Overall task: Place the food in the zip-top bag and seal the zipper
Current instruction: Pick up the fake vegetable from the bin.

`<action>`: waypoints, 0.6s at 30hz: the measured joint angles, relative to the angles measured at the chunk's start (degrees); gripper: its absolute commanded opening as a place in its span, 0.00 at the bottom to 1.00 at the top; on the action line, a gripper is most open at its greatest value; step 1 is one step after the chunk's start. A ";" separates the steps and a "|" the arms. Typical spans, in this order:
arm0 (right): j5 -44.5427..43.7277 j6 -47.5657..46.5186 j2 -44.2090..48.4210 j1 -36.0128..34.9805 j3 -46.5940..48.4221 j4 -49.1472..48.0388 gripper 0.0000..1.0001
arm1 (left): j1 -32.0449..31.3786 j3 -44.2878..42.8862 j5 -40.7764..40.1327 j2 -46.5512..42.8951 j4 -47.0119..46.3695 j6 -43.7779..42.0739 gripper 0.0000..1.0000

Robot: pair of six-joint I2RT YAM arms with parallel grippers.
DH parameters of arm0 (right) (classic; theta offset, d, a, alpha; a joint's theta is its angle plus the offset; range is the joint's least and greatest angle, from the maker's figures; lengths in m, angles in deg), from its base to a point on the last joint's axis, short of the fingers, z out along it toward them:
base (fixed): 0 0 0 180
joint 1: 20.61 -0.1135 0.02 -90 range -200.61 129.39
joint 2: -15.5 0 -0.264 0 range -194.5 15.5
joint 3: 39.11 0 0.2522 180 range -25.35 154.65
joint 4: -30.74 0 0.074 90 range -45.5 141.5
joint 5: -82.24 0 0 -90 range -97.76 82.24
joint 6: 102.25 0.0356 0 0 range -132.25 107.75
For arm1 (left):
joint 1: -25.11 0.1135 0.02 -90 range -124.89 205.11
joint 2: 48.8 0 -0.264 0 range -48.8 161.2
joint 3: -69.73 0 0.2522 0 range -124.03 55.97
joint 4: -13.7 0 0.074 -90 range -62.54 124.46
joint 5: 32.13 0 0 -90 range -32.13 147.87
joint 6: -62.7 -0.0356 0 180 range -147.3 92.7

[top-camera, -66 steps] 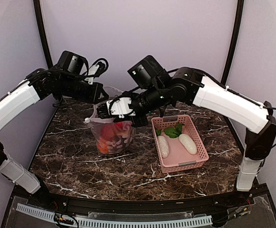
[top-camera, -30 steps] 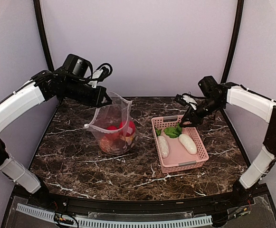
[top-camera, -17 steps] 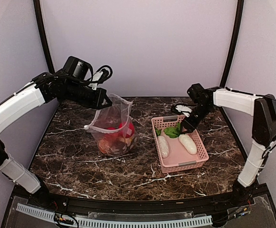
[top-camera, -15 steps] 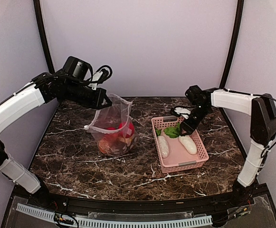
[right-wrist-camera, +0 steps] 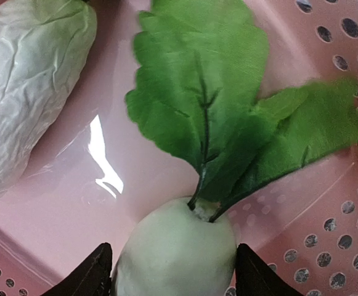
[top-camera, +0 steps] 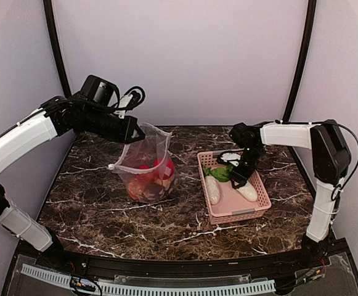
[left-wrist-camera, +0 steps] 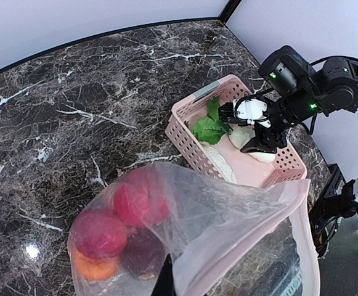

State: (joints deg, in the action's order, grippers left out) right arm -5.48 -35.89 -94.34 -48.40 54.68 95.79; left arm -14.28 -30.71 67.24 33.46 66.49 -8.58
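Lowered since a moment ago, the right gripper (top-camera: 240, 179) now hangs inside the pink basket (top-camera: 252, 211), fingers spread astride a leafy white radish (right-wrist-camera: 175, 254). The left gripper (top-camera: 134, 131) pinches the zip-top bag (top-camera: 146, 165) by its rim, holding it open; red fruits (left-wrist-camera: 98, 231) lie inside.

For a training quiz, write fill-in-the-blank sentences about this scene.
The zip-top bag hangs from the ___. The open right gripper straddles a white radish in the ___ basket. That basket holds ___ white oblong pieces. The radish's leaves are ___.
Missing: left gripper; pink; two; green.
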 measured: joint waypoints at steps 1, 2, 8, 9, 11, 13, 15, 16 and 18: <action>-0.20 0.24 -0.50 -0.17 0.00 0.00 0.61 | 0.00 0.11 0.04 -0.04 -0.07 0.00 0.01; -0.20 0.33 -0.81 -0.28 0.02 0.02 0.59 | 0.00 0.17 0.07 -0.07 -0.11 0.02 0.01; 0.42 1.84 -2.01 -0.59 2.38 1.42 0.44 | 0.00 0.17 0.24 -0.11 -0.20 0.17 0.01; 0.46 1.64 -2.01 -0.59 2.58 1.57 0.44 | 0.00 0.17 0.26 -0.11 -0.20 0.17 0.01; 0.57 1.68 -1.92 -0.61 3.13 1.92 0.43 | 0.00 0.17 0.28 -0.11 -0.22 0.20 0.01; 0.63 1.68 -1.38 -0.61 3.32 1.99 0.42 | 0.00 0.17 0.28 -0.11 -0.33 0.22 0.01; 0.72 1.68 -0.17 -0.59 3.52 2.36 0.41 | 0.00 0.17 0.28 -0.11 -0.48 0.22 0.01; 0.76 1.68 0.66 -0.52 3.56 2.56 0.40 | 0.00 0.17 0.28 -0.11 -0.55 0.22 0.01; 1.14 1.68 2.56 -0.17 3.82 3.10 0.39 | 0.00 0.17 0.33 -0.04 -0.70 0.24 0.01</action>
State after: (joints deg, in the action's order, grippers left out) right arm -4.34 -34.21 -91.78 -48.57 58.50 98.89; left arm -14.28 -30.53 67.56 33.42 65.79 -8.34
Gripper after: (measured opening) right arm 0.503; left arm 0.010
